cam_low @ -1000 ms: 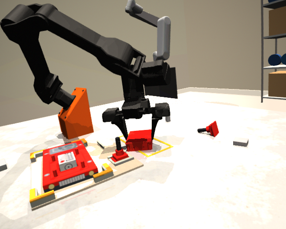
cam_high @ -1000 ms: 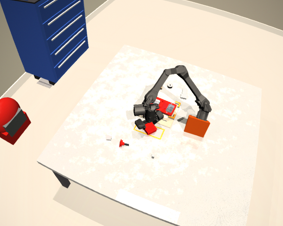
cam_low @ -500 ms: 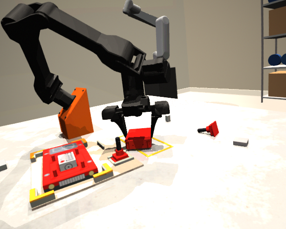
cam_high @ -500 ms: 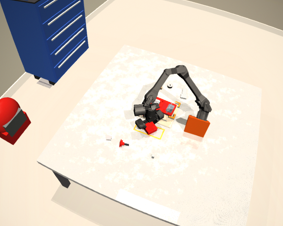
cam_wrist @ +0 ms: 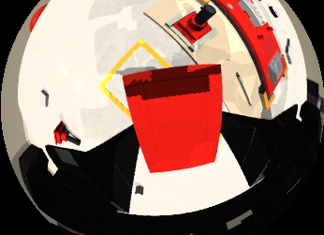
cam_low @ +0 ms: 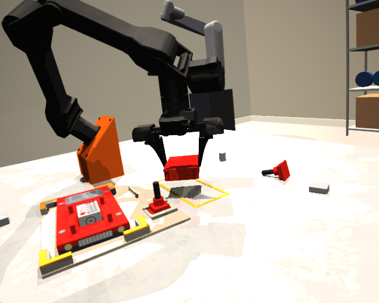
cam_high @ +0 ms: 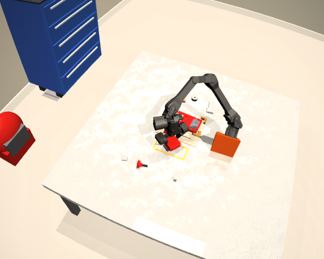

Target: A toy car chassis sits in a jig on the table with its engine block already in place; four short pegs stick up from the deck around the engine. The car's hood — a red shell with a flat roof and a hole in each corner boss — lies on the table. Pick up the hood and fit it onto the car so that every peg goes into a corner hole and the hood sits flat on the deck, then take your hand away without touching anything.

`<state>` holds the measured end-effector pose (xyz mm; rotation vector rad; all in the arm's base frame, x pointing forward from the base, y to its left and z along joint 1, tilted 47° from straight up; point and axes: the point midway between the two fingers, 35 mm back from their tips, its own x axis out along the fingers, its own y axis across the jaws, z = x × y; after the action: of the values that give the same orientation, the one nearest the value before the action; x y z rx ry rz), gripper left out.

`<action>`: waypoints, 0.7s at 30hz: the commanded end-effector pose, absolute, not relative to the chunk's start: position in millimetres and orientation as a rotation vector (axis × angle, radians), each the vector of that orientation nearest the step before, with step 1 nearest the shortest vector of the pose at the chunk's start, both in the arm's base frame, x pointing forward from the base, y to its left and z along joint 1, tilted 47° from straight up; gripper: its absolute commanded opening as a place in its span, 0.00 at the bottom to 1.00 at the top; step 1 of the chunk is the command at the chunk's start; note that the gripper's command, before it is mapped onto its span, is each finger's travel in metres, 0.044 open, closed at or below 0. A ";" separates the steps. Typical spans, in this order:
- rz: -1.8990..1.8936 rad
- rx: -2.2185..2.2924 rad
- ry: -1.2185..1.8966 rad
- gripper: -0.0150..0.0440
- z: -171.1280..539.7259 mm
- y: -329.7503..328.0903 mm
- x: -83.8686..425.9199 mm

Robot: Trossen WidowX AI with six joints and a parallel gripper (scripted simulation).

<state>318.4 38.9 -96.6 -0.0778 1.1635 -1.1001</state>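
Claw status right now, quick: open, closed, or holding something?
Claw: closed on the red hood, which hangs clear of the table above the yellow outline.

Bright, even light falls from above, leaving soft grey shadows on the mottled white table top (cam_low: 274, 235) and a darker patch under the lifted red hood shell (cam_low: 181, 168). The wrist view bulges like a fisheye, dark at its rim.

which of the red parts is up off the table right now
The hood, held in the tool above the yellow outline; its shadow lies below. The others sit on surfaces.
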 end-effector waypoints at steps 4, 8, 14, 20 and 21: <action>-1.096 -0.059 1.157 0.25 -79.5 55.4 321.6; -1.096 -0.059 1.157 0.25 -72.3 63.0 321.8; -1.096 -0.058 1.157 0.25 -63.3 72.4 322.1; -1.096 -0.058 1.158 0.25 -57.5 78.5 322.3; -1.096 -0.058 1.158 0.25 -56.9 79.1 322.3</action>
<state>320.7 74.6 -62.5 -0.0743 1.1617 -1.0971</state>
